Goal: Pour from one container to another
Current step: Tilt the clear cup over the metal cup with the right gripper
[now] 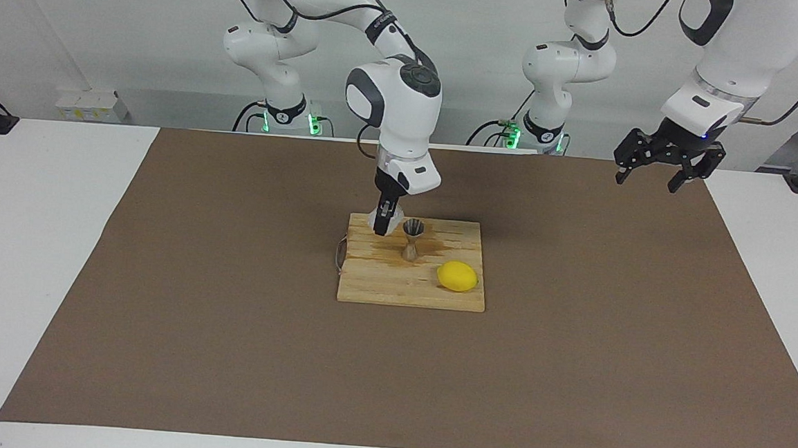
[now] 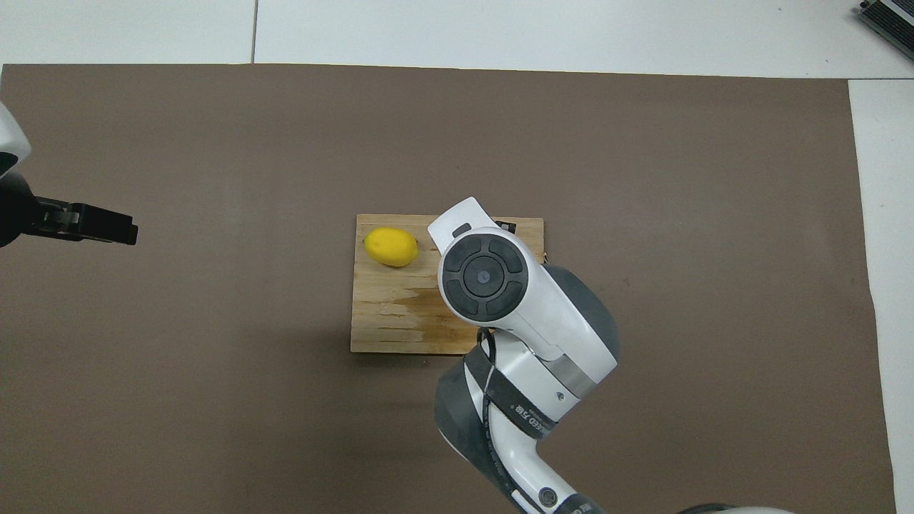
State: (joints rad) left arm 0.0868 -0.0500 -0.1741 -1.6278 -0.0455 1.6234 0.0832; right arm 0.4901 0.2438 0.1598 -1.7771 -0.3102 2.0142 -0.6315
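A: Facing view: the right gripper (image 1: 385, 229) is holding up the clear cup (image 1: 378, 219), fingers pinching it, over the wooden board with the steel jigger (image 1: 412, 239) on it. The lemon (image 1: 457, 276) lies farther from the robots.

B: Overhead, the arm hides both. The left gripper (image 2: 107, 227), spread, waits over bare brown mat (image 2: 214, 392).

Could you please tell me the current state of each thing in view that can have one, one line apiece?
Clear cup: in the air over the cutting board, near the jigger, with the right gripper around it.
Jigger: upright on the board, untouched.
Lemon: lying on the board, untouched.
Cutting board: flat on the table, stained wet near the jigger.
Right gripper: holding the cup up over the board.
Left gripper: open, waiting in the air over the mat.
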